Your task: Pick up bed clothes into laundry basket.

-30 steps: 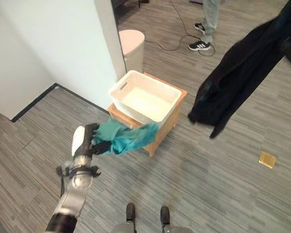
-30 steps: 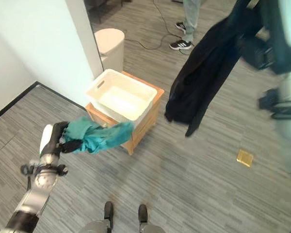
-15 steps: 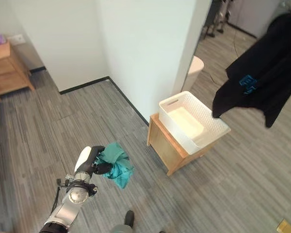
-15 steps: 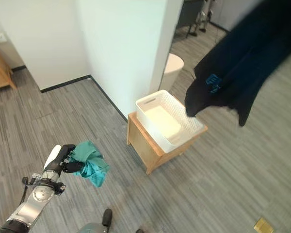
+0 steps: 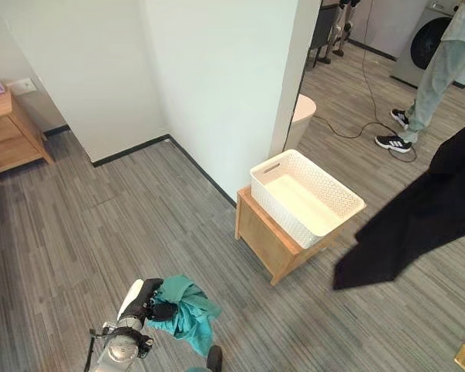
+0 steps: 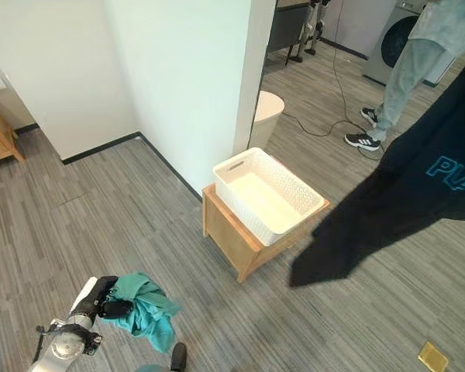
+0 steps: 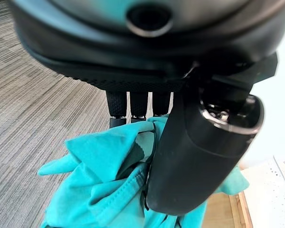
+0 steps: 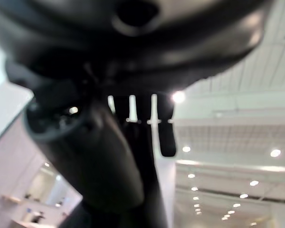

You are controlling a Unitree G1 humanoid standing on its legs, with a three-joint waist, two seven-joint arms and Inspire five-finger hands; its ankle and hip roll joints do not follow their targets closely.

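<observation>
The white perforated laundry basket [image 5: 306, 198] sits on a low wooden stand [image 5: 267, 240] beside the corner of a white wall [image 5: 217, 77], and holds no clothes. Well apart from the basket, down toward the robot, the left hand [image 5: 149, 301] grips a crumpled teal garment [image 5: 187, 314]; in the left wrist view its fingers [image 7: 138, 105] and thumb curl round the teal cloth, which bunches in folds against the palm and hangs clear above the grey plank floor [image 5: 85, 225]. On the other side of the basket, a large black garment [image 6: 403, 194] with blue lettering hangs in the air, its lower corner dangling just beside the stand. In the right wrist view the right hand [image 8: 133, 142] points up at a ceiling with lights, thumb and fingers closed on a dark strip of cloth. Beyond the basket stand a pale round bin [image 5: 298, 116] and a person's legs [image 5: 426, 85] in grey trousers and dark sneakers, near a black cable on the floor. A wooden cabinet [image 5: 12, 132] stands far off along the wall.
</observation>
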